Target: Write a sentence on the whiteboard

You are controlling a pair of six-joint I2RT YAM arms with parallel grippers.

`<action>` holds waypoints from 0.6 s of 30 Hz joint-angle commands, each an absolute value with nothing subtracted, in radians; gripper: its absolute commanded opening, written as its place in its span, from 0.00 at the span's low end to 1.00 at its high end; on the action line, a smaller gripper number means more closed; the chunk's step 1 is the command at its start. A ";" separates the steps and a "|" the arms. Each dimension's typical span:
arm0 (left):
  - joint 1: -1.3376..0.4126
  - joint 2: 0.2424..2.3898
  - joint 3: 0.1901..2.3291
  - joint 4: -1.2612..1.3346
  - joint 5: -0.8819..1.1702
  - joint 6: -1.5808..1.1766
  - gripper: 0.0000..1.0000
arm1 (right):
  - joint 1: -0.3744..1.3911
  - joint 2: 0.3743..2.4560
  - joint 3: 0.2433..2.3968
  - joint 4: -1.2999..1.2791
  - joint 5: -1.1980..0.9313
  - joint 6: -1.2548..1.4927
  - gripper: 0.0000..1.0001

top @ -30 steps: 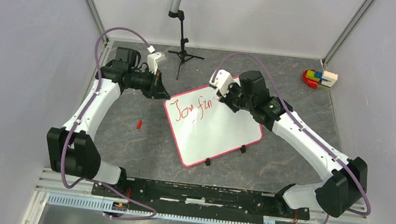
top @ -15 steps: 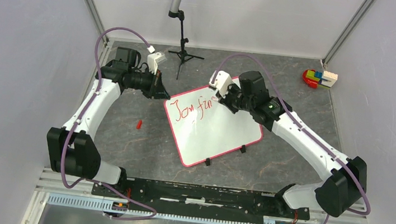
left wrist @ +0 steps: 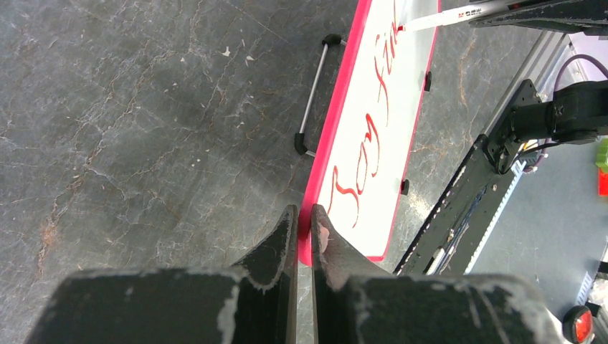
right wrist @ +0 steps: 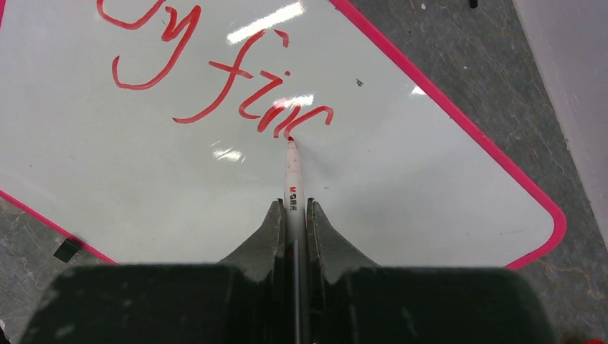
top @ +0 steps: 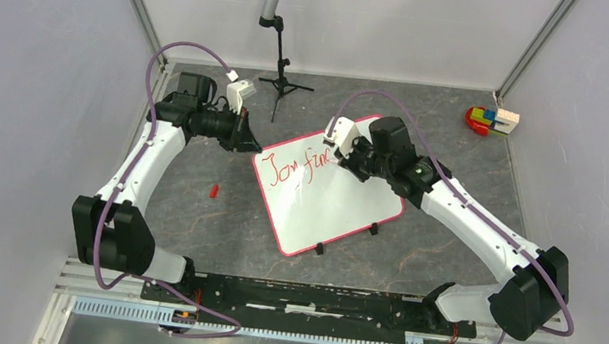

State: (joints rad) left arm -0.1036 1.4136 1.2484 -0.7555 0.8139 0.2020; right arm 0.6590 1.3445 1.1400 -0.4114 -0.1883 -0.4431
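Finds the whiteboard [top: 340, 206] propped up on the grey table [top: 466, 164], centre, turned askew between both arms. Grips its pink frame at the far-left corner with the left gripper [left wrist: 303, 213], fingers nearly together on the edge. Pinches a white marker [right wrist: 292, 168] in the right gripper [right wrist: 294, 204], jaws narrow on the barrel. Presses the marker tip to the board at the end of the last red stroke. Shows the sentence [top: 288, 172] as one line of red cursive near the far edge (two short words, hard to read). Notes a small red piece [top: 213, 189] on the table left of the board, well apart.
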 commanded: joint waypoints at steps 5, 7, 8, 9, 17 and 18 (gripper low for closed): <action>-0.129 1.426 1.247 -0.782 0.815 0.229 0.07 | 0.655 1.366 1.218 -0.375 -0.111 -0.453 0.00; -0.127 1.426 1.248 -0.782 0.815 0.230 0.07 | 0.652 1.377 1.233 -0.374 -0.107 -0.453 0.00; -0.127 1.426 1.247 -0.781 0.815 0.230 0.07 | 0.650 1.382 1.237 -0.370 -0.107 -0.453 0.00; -0.127 1.426 1.247 -0.781 0.815 0.231 0.07 | 0.650 1.386 1.243 -0.366 -0.104 -0.455 0.00; -0.127 1.434 1.247 -0.781 0.812 0.232 0.07 | 0.628 1.431 1.310 -0.358 -0.088 -0.466 0.00; -0.128 1.434 1.247 -0.781 0.811 0.233 0.07 | 0.626 1.434 1.314 -0.358 -0.091 -0.468 0.00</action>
